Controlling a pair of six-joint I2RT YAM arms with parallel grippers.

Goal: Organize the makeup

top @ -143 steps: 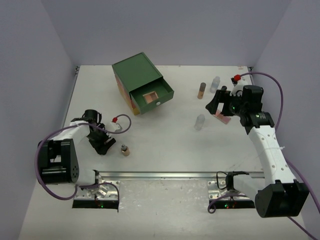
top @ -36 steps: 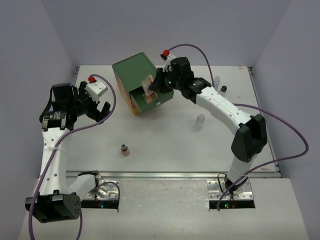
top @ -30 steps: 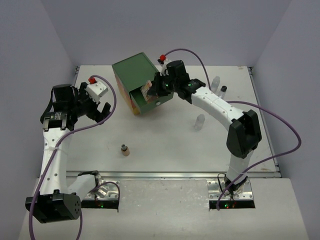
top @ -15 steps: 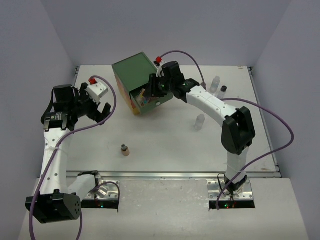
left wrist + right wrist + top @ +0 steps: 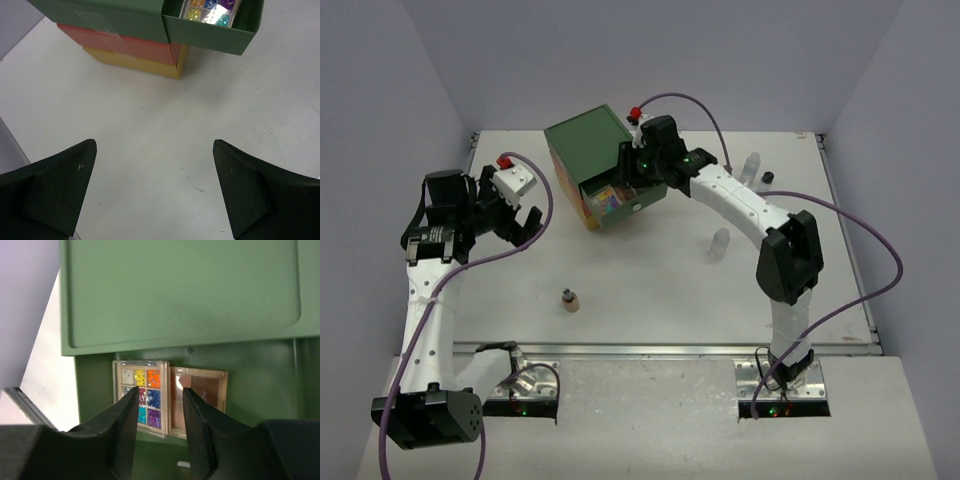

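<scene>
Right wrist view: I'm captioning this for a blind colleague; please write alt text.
The right gripper, open and empty, hangs over an open green drawer holding a multicoloured palette and a brown palette side by side. The green top of the box fills the upper frame.

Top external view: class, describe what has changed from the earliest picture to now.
The right gripper swung left to the open green drawer and let go of the square multicoloured palette, now lying beside the brown palette. The left gripper lifted away from the small tan dark-capped bottle, open. That bottle and the clear plastic bottle stayed put.
</scene>
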